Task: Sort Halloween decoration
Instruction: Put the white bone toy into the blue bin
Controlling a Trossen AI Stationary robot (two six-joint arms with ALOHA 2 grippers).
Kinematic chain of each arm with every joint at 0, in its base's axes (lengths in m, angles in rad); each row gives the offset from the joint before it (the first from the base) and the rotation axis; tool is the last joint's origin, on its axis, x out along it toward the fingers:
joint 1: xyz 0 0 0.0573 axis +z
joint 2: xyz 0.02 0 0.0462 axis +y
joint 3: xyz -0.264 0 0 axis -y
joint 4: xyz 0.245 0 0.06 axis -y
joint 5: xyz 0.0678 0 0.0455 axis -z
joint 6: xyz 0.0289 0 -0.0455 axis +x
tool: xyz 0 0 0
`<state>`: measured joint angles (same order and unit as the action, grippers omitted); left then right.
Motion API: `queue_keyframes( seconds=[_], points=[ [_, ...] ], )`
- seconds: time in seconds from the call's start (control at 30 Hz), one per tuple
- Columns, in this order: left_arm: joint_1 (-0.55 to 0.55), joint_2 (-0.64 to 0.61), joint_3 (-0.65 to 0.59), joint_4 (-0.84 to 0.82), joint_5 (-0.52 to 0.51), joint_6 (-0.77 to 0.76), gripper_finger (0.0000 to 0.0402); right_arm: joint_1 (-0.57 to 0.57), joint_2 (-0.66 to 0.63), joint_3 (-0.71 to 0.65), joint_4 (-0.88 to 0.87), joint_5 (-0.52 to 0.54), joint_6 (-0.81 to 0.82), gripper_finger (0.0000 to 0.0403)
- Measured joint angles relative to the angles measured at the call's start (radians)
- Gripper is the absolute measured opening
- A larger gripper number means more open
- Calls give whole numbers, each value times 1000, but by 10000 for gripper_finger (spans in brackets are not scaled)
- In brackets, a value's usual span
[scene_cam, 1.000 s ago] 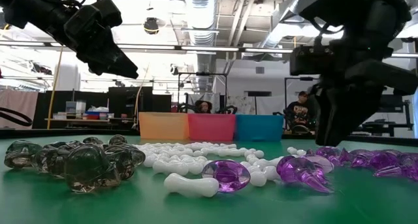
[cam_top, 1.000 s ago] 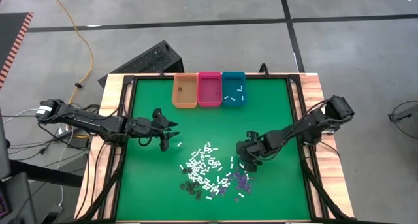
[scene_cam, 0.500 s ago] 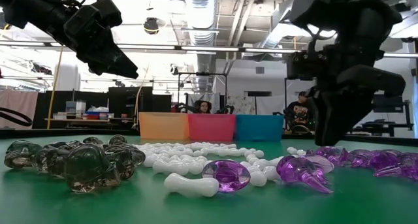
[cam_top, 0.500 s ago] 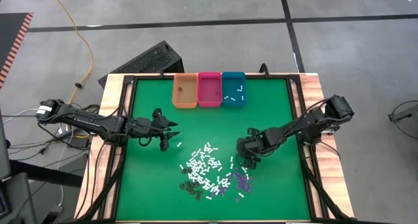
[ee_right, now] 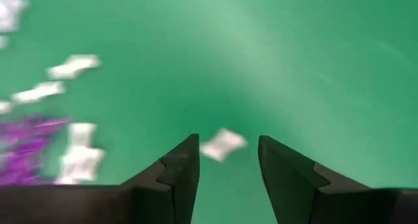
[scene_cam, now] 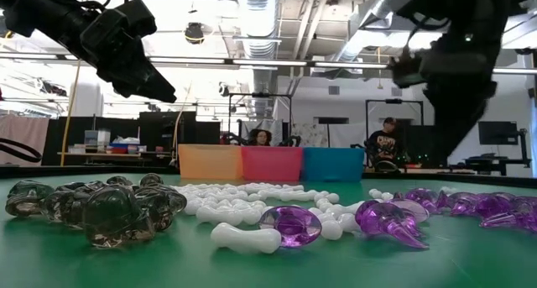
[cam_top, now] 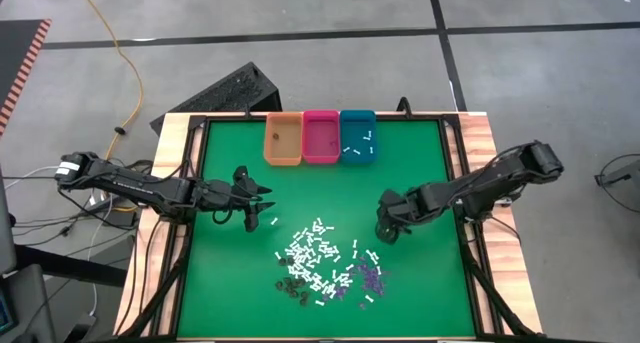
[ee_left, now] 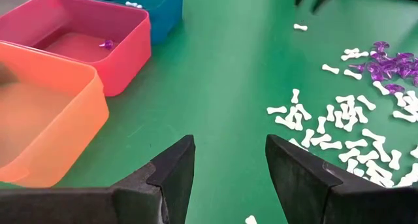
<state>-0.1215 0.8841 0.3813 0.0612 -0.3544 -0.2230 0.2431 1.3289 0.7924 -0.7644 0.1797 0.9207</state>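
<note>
My right gripper (cam_top: 383, 230) hovers beside the Halloween decoration (cam_top: 322, 263) scattered mid-worktop, fingers apart, a white bone (ee_right: 223, 144) between them, seemingly unheld; left gripper (cam_top: 262, 211) waits open; next I'd close, then carry to the teal bin (cam_top: 357, 135).

Glossy plastic pieces (scene_cam: 289, 223), matt green mat (cam_top: 420, 163)

The left arm reaches in from the left side, its left gripper (cam_top: 262, 211) raised above the surface with jaws spread apart. The right arm stretches in from the right edge, elbow bent, and the right gripper (cam_top: 386, 228) points down with jaws parted.
</note>
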Motion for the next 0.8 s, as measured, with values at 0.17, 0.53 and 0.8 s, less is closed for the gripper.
queue_keyframes(
  seconds=[0.17,0.53,0.8],
  points=[
    [0,0,0,0,0,2,179,-10,-35,0,-32,-3,194,187],
    [0,0,0,-4,6,-5,179,28,108,0,31,-25,334,187],
    [0,0,0,-3,9,-6,179,35,168,-1,74,-27,339,187]
  ],
)
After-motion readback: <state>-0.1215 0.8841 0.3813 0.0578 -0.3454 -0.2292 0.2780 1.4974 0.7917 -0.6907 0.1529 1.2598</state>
